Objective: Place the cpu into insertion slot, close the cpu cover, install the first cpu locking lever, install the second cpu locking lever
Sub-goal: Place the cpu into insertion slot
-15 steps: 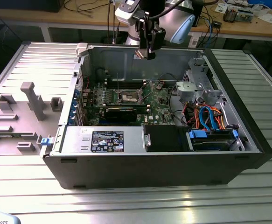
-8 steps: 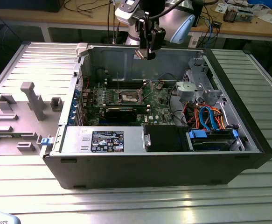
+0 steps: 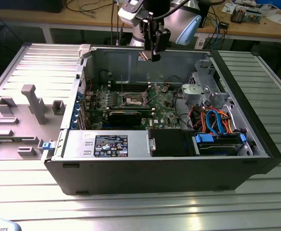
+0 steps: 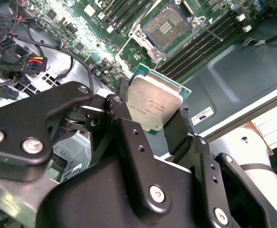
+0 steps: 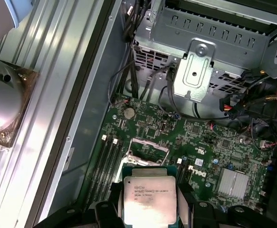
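In the exterior view, the gripper (image 3: 153, 53) is seen hanging over the open computer case (image 3: 256, 144), near its far wall and well above the green motherboard (image 3: 164, 103). The insertion slot (image 3: 133, 100) is left uncovered, with free room above it. What is held cannot be made out here.

In the second wrist view, the cpu (image 4: 155, 104) is seen clamped by two opposite edges between the black fingers (image 4: 128, 137), its metal top toward the camera. Both ends of it are clear of the gripper body. The insertion slot (image 4: 169, 23) lies well apart, its contact field exposed, beside long memory slots (image 4: 200, 45).

In the first wrist view, the cpu (image 5: 145, 202) is cut off at the picture's edge, and the insertion slot (image 5: 148, 148) is partly hidden behind it. A grey drive cage (image 5: 197, 71) and cables (image 5: 128, 80) are shown at the board's edge.
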Robot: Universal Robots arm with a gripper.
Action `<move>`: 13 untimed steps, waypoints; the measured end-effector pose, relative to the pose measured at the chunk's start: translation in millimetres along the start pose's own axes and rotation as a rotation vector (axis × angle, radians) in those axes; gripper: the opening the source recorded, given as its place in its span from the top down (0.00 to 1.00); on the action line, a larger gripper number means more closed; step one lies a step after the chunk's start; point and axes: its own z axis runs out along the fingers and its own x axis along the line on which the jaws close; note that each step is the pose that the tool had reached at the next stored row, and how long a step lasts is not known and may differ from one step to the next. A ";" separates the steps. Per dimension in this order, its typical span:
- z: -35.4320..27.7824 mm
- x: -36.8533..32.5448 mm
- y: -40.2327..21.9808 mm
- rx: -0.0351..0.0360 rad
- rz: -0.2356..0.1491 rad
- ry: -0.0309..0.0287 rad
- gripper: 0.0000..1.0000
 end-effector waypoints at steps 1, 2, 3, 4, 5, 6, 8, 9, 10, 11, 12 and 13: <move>0.1 0.0 0.0 -0.0003 0.009 -0.0008 0.46; 0.2 0.0 0.0 -0.0005 0.022 -0.0019 0.46; 0.2 0.0 -0.1 -0.0006 0.033 -0.0029 0.46; 0.4 0.0 -0.1 -0.0009 0.050 -0.0044 0.46; 0.4 0.0 -0.1 -0.0011 0.061 -0.0054 0.46; 0.5 0.0 -0.1 -0.0014 0.076 -0.0067 0.46; 0.6 0.0 -0.3 -0.0019 0.103 -0.0090 0.46; 0.6 0.1 -0.4 -0.0020 0.112 -0.0099 0.46; 0.6 0.2 -0.8 -0.0023 0.125 -0.0110 0.46; 0.6 0.3 -1.1 -0.0024 0.132 -0.0116 0.46; 0.7 0.4 -1.5 -0.0025 0.139 -0.0123 0.46; 0.7 0.6 -1.8 -0.0027 0.147 -0.0130 0.46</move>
